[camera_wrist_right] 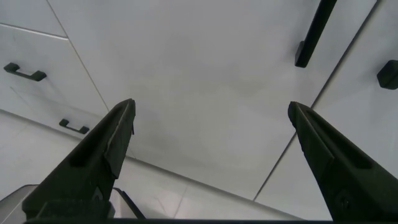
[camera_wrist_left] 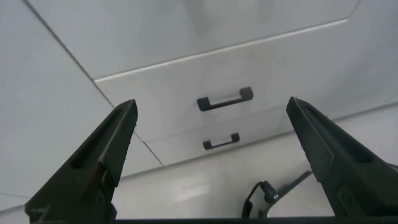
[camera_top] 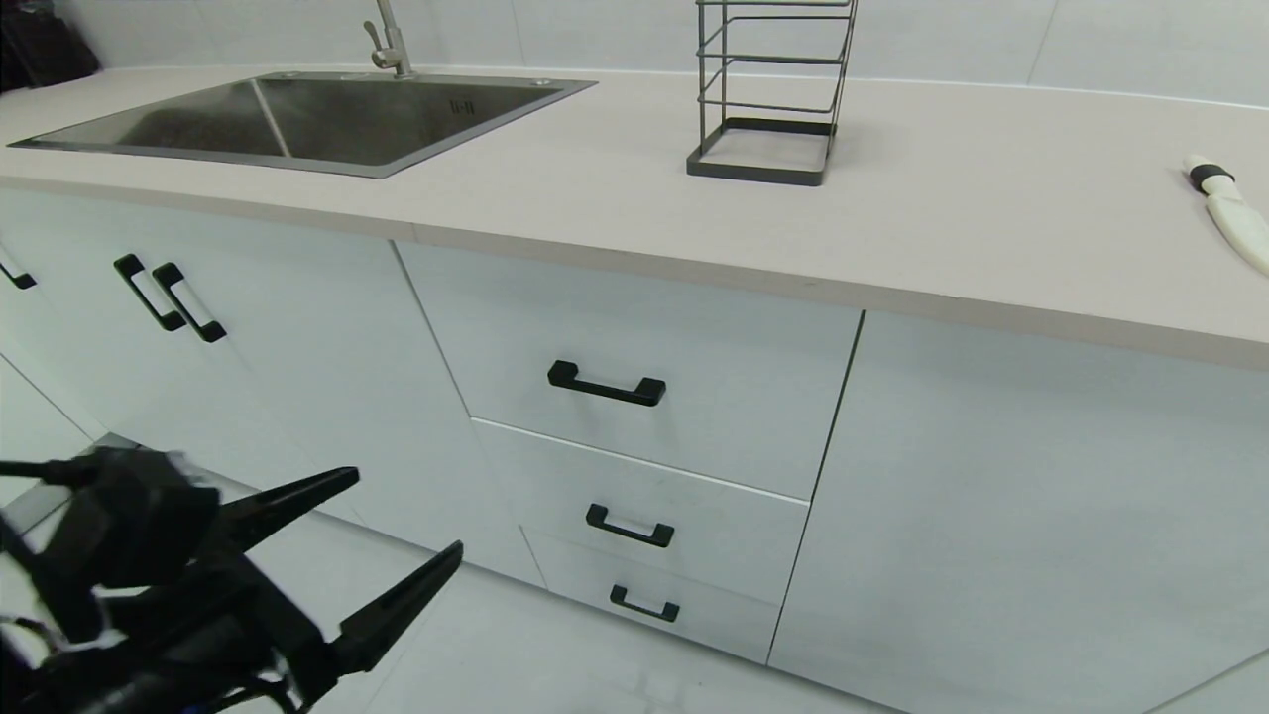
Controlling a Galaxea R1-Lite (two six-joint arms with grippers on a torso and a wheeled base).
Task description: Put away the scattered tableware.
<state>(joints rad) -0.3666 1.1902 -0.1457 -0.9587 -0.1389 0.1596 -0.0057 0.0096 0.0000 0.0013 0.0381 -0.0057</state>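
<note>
Ideally, the left pincer (camera_top: 408,510) — spread, like the right pincer (camera_wrist_right: 211,104) — should lift from lower left toward the knife (camera_top: 1234,213), far right.

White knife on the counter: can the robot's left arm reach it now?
Probably not. The left end effector hangs open, low by the white cabinet doors; the black-banded white knife lies up on the beige countertop, far right.

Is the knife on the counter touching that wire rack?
Apart. The head view shows a wide stretch of bare counter between the knife and the rack.
</note>
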